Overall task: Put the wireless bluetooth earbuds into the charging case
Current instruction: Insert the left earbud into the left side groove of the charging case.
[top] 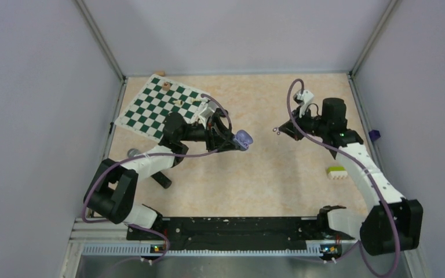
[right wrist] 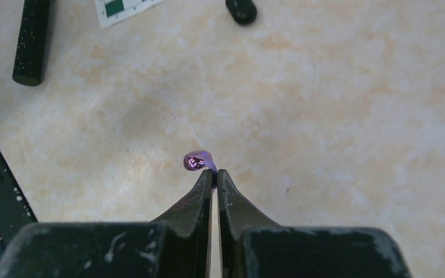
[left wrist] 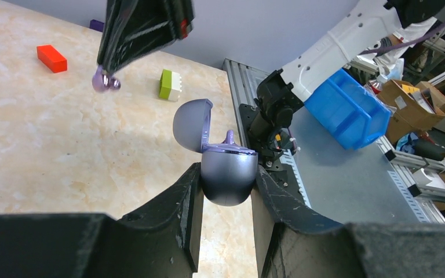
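Note:
My left gripper (left wrist: 226, 174) is shut on the pale purple charging case (left wrist: 228, 174), holding it above the table with its lid (left wrist: 191, 124) tipped open. One purple earbud (left wrist: 229, 138) sticks up from the case's top. In the top view the case (top: 243, 139) is just right of centre. My right gripper (right wrist: 215, 172) is shut on the stem of a second purple earbud (right wrist: 197, 160), well above the table. The left wrist view shows that earbud (left wrist: 105, 82) hanging from the right fingertips, up and to the left of the case and apart from it.
A green-and-white chessboard (top: 162, 107) with a few pieces lies at the back left. A black cylinder (top: 162, 179) lies by the left arm. A green-and-white block (top: 336, 172) sits under the right arm, and a red block (left wrist: 52, 58) lies farther off.

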{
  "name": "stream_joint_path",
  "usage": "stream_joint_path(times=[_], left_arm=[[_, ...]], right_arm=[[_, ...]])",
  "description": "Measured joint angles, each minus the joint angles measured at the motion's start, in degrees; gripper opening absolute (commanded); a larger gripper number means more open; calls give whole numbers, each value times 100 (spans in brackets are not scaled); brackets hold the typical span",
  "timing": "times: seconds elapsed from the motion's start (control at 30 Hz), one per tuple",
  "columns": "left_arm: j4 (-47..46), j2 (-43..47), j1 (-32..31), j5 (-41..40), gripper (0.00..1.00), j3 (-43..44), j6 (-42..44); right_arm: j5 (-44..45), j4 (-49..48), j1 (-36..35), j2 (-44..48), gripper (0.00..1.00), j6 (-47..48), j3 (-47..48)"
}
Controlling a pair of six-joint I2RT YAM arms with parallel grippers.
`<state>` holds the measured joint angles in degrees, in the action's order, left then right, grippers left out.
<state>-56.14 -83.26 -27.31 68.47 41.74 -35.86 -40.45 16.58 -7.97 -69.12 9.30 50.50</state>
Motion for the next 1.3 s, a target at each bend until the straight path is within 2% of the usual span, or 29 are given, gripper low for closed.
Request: stream_joint_path(times=[0.13,0.27,0.5,0.87,1.3], left_arm=[[35,-28,0,-48,0,9,2],[98,-31,0,-85,0,13,15],[203,-76,0,-260,0,20,50],[407,-114,61,-546,0,61,109],[431,-177,63,-597,0,125,79]], right_arm=[[232,-317,-155,772,2,-118,52],[341,-490,-245,1012,2,-267,302],[387,-863,-595,1040,2,-658,588],[444,-1429,-1598,966,2,-1368,767],[511,-1740,-2057,612,2,-1613,761]])
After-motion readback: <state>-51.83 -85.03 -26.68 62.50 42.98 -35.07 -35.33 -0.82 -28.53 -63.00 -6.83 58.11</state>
